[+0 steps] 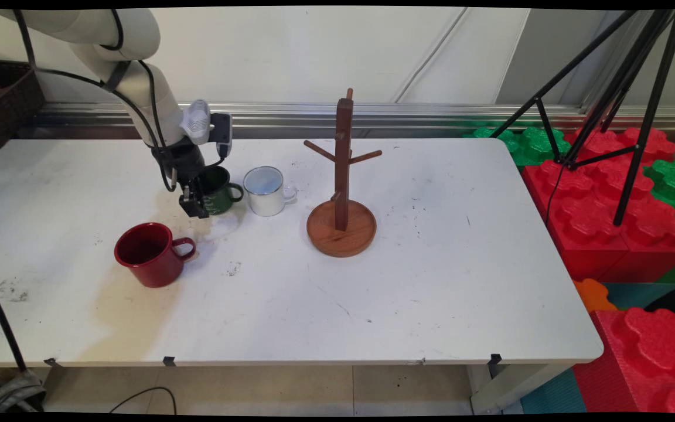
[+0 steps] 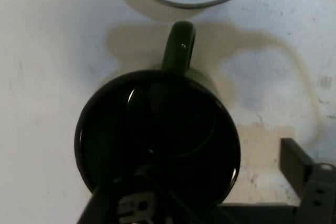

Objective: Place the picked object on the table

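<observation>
The white counter [image 1: 372,305] is lying mostly bare along its near edge and across its whole right half, leaving wide open room there, while the things are gathering toward the left and middle of the far half. The white arm is reaching in from the upper left and angling down over the counter's left part, with black cables hanging along it. Its black claw [image 1: 195,205] is standing spread around the rim of the dark green mug [image 1: 220,190]: in the hand view one finger [image 2: 137,202] is sitting inside the mug's dark round mouth and the other finger [image 2: 295,163] is standing outside its wall, over the bare counter. The green mug is resting upright, its glossy looped handle pointing at the white enamel mug [image 1: 265,190] just beside it to the right, apart from it. A glossy red mug [image 1: 145,253] is standing nearer the near edge, left of the claw, handle turned right. Near the counter's middle, a brown wooden mug tree [image 1: 342,193] is rising from a round dished base, its pegs bare.
</observation>
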